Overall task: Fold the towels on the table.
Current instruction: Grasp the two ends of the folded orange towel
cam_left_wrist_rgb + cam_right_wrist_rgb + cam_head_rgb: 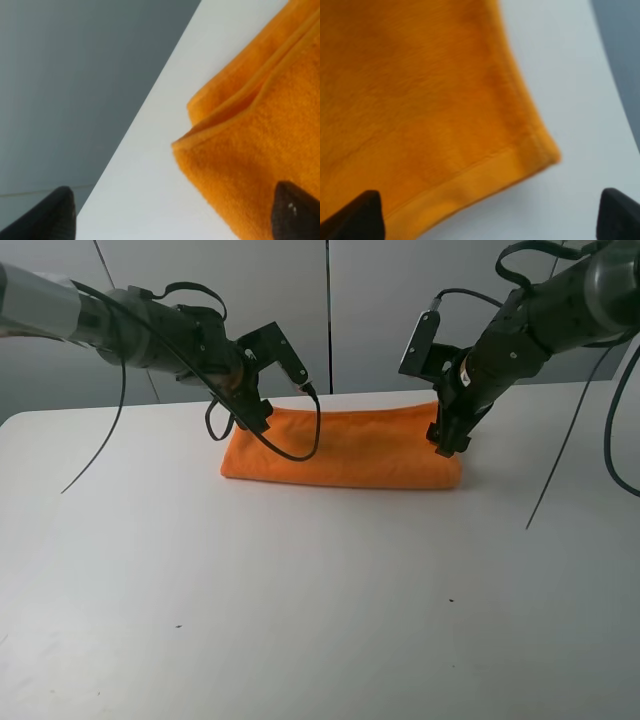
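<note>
The orange towel (345, 448) lies folded into a long strip near the far edge of the white table (300, 590). My left gripper (255, 418) is open just above the strip's far left corner. The left wrist view shows that corner's stacked layers (250, 135) between wide-apart fingertips (295, 212). My right gripper (448, 440) is open over the strip's right end. The right wrist view shows the towel's hemmed corner (445, 115) between its fingertips (355, 215). Neither gripper holds anything. The label is not visible.
A black cable (300, 445) from the left arm loops down over the towel's left part. Another cable (565, 445) hangs at the right. A grey panelled wall (330, 310) stands right behind the table's far edge.
</note>
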You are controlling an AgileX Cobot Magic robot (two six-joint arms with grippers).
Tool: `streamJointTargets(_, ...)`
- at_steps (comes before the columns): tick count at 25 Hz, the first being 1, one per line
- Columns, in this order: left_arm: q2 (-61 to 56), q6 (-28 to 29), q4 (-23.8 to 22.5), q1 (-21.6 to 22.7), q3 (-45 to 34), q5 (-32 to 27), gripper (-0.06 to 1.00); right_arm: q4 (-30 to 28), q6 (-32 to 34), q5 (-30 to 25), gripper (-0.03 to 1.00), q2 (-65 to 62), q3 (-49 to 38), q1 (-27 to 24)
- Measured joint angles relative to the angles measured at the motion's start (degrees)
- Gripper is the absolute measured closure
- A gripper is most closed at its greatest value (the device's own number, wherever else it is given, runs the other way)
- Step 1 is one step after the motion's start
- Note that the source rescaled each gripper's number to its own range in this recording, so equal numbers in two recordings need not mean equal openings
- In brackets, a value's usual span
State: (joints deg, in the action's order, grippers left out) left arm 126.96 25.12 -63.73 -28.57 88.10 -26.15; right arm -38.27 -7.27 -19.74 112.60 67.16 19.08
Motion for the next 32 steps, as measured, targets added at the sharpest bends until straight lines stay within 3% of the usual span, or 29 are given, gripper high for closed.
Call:
streamJointTargets(4,-1.96,0.00,7.27,0.00,0.13,-5.57,-0.05,0.40,14.24,-2.47,-0.03,-3.60,0.00,-0.10)
streamJointTargets(7,-2.82,-0.77,17.00,0.62,0.13,-7.34,-0.05,4.20,17.60,-4.65,-0.03,-4.94,0.00,-0.10)
streamJointTargets(10,-3.04,-7.61,30.96,2.36,0.13,-7.45,-0.05,10.93,17.16,-5.37,-0.03,-5.04,0.00,-0.10)
streamJointTargets(14,-3.04,-18.57,50.51,6.41,0.13,-7.57,-0.05,22.86,11.86,-5.75,-0.03,-5.04,0.00,-0.96)
streamJointTargets(17,-3.04,-24.43,60.27,9.41,0.13,-7.46,-0.05,33.34,5.52,-6.98,-0.03,-5.04,0.00,-3.34)
streamJointTargets(21,-2.41,-26.58,63.73,11.32,0.59,-6.71,-0.05,45.18,-1.29,-8.36,-0.03,-5.04,0.00,-6.34)
streamJointTargets(23,-1.59,-26.83,64.47,11.37,0.59,-5.68,-0.05,48.31,-2.64,-8.79,-0.03,-4.91,0.00,-7.10)
streamJointTargets(32,2.18,-27.07,66.15,11.37,0.63,-3.44,-0.05,54.54,-5.41,-13.95,-0.03,0.57,4.55,-7.30)
